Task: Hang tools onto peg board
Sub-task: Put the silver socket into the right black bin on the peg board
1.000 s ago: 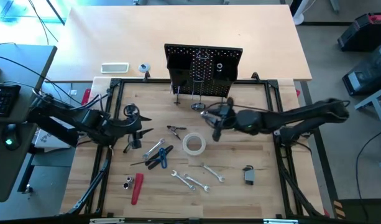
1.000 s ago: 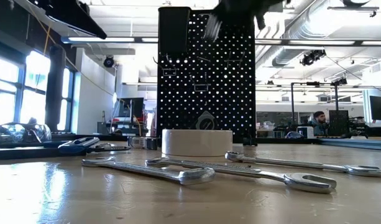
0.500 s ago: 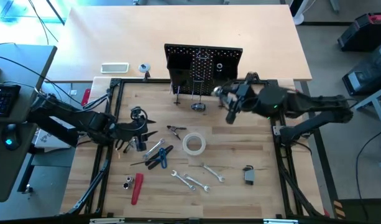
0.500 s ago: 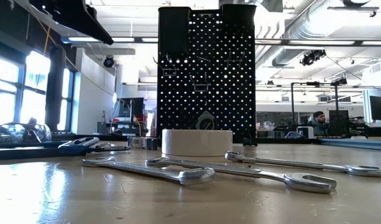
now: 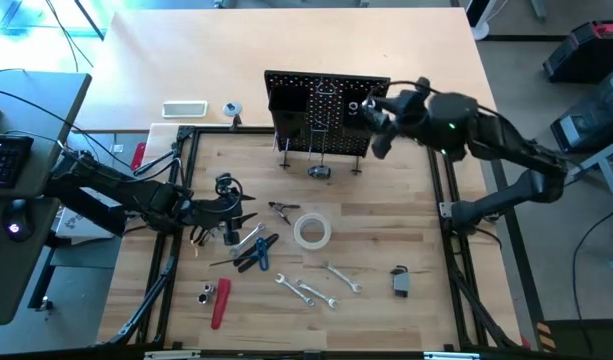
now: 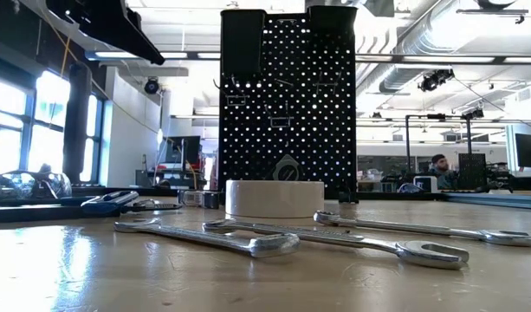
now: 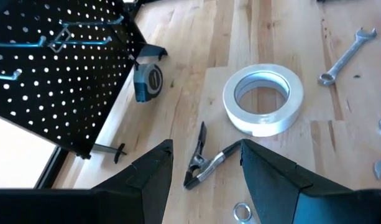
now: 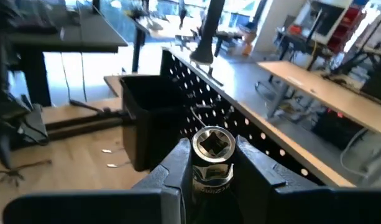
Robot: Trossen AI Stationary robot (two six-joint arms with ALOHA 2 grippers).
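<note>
The black peg board (image 5: 326,112) stands upright at the table's far side, also in the low view (image 6: 287,104). My right gripper (image 5: 376,120) is raised beside its top right corner, shut on a silver socket (image 8: 212,146). My left gripper (image 5: 238,208) is part open well above the table's left; a small pair of pliers (image 7: 202,165) lies on the wood just ahead of its fingers. A white tape roll (image 5: 311,231), blue-handled pliers (image 5: 258,252), wrenches (image 5: 306,291), a red-handled tool (image 5: 219,303) and a tape measure (image 5: 319,172) lie flat on the table. My right gripper pinches the socket by its round side walls (image 8: 199,173) between its two fingers (image 8: 178,165). The socket stands up between them with its square-holed end (image 8: 212,142) showing, lifted clear above the table near the board's top edge.
A black bin (image 8: 150,118) hangs on the peg board's front. A small dark object (image 5: 400,281) lies at the table's near right, and a loose socket (image 5: 207,295) sits beside the red-handled tool. A black frame rail (image 5: 441,200) borders the table.
My right gripper has risen well above the table and gone toward the far edge, from beside the tape measure up to the peg board's top right corner, carrying the socket. My left gripper has edged a little to the right, toward the small pliers.
</note>
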